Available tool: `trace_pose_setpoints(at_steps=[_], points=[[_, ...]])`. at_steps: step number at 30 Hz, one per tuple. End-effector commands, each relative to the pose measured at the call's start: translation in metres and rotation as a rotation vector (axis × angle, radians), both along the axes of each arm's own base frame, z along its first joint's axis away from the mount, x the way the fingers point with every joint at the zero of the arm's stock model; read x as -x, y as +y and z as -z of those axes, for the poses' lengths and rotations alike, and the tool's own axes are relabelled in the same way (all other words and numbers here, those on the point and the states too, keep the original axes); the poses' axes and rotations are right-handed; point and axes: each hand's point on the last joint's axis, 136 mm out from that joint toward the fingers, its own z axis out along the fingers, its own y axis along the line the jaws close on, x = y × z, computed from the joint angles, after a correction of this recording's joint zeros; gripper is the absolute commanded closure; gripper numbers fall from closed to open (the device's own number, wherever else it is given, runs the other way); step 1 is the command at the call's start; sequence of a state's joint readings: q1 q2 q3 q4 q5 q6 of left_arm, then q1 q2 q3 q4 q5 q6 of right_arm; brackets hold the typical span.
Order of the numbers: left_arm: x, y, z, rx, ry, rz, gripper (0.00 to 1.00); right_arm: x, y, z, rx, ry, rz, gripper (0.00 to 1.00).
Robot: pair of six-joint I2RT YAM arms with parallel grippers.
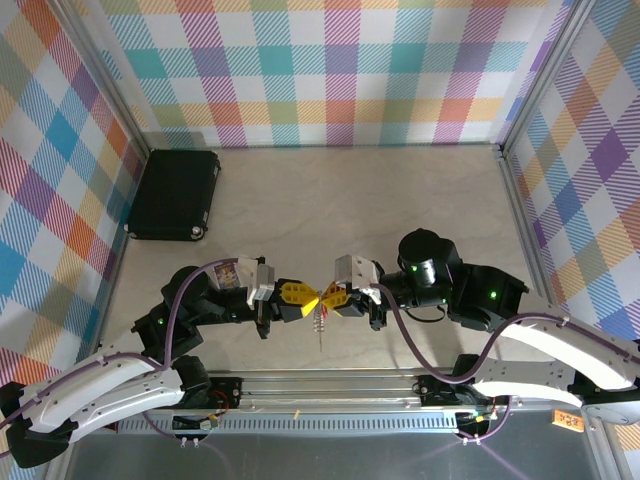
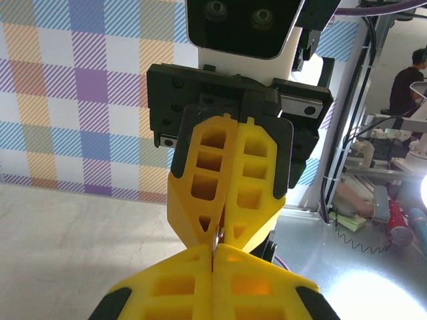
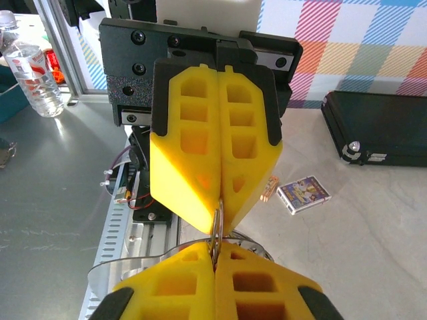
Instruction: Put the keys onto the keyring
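Top external view puts my two tools nose to nose in the lower middle of the frame, just above the rail where my arms are bolted. My left gripper (image 1: 313, 297) reaches in from the left and my right gripper (image 1: 327, 298) from the right, yellow tips touching. Both pairs of fingers are pressed fully together.

From the right wrist, the keyring (image 3: 216, 225) shows as a silver loop standing on edge at the centre of the frame. Its upper end is nipped in the left tips and its lower end runs down into the seam of my right tips, so each tool has a pinch on it. From above, its thin silver pieces (image 1: 320, 325) trail from the meeting point toward the bottom of the frame.

The left wrist view shows a speck of red (image 2: 217, 233) low in the seam of the facing fingers; whether that is the key I cannot tell. The black case (image 1: 175, 193) lies at upper left, well apart.
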State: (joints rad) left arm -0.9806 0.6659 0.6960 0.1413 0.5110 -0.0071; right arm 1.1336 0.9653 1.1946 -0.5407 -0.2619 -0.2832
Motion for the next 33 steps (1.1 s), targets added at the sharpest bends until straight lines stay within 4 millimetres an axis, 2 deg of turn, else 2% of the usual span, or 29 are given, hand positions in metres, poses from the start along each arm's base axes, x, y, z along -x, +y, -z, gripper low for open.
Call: trace_pose_setpoints(at_steps=[1, 3, 4, 8, 11, 12, 16, 18, 20, 23, 25, 28, 31, 33], points=[[-0.002, 0.002, -0.003, -0.015, -0.021, -0.023, 1.00, 0.001, -0.003, -0.003, -0.009, -0.026, 0.002, 1.00], [-0.007, 0.003, 0.007, -0.085, -0.021, -0.056, 0.90, 0.000, -0.005, 0.001, 0.022, -0.032, 0.007, 1.00], [-0.008, 0.004, 0.011, -0.114, -0.024, -0.067, 0.88, -0.001, -0.006, 0.004, 0.046, -0.035, 0.010, 1.00], [-0.012, 0.007, 0.024, -0.219, -0.032, -0.088, 0.87, 0.000, -0.004, 0.017, 0.134, -0.023, -0.011, 1.00], [-0.014, 0.006, 0.029, -0.274, -0.039, -0.086, 0.85, 0.003, -0.003, 0.019, 0.153, -0.012, -0.036, 1.00], [-0.012, 0.007, 0.036, -0.306, -0.024, -0.079, 0.85, 0.003, -0.002, 0.019, 0.157, -0.010, -0.041, 1.00], [-0.012, 0.003, 0.038, -0.322, -0.020, -0.065, 0.84, 0.004, 0.000, 0.023, 0.180, -0.003, -0.052, 1.00], [-0.013, 0.002, 0.039, -0.327, -0.019, -0.061, 0.87, 0.005, 0.002, 0.027, 0.192, 0.008, -0.063, 1.00], [-0.012, 0.000, 0.039, -0.326, -0.017, -0.054, 0.95, 0.006, 0.004, 0.032, 0.204, 0.019, -0.070, 1.00], [-0.013, -0.001, 0.037, -0.311, -0.016, -0.051, 1.00, 0.005, 0.005, 0.035, 0.212, 0.027, -0.070, 1.00], [-0.012, -0.001, 0.037, -0.306, -0.012, -0.052, 1.00, 0.006, 0.005, 0.034, 0.211, 0.030, -0.070, 1.00], [-0.013, 0.001, 0.019, -0.227, -0.038, -0.068, 1.00, 0.006, 0.005, 0.031, 0.198, 0.029, -0.067, 1.00], [-0.012, 0.001, 0.008, -0.161, -0.034, -0.075, 1.00, 0.005, 0.007, 0.025, 0.165, 0.027, -0.054, 0.91], [-0.010, 0.000, 0.002, -0.126, -0.034, -0.063, 1.00, 0.005, 0.007, 0.021, 0.136, 0.026, -0.049, 0.89]])
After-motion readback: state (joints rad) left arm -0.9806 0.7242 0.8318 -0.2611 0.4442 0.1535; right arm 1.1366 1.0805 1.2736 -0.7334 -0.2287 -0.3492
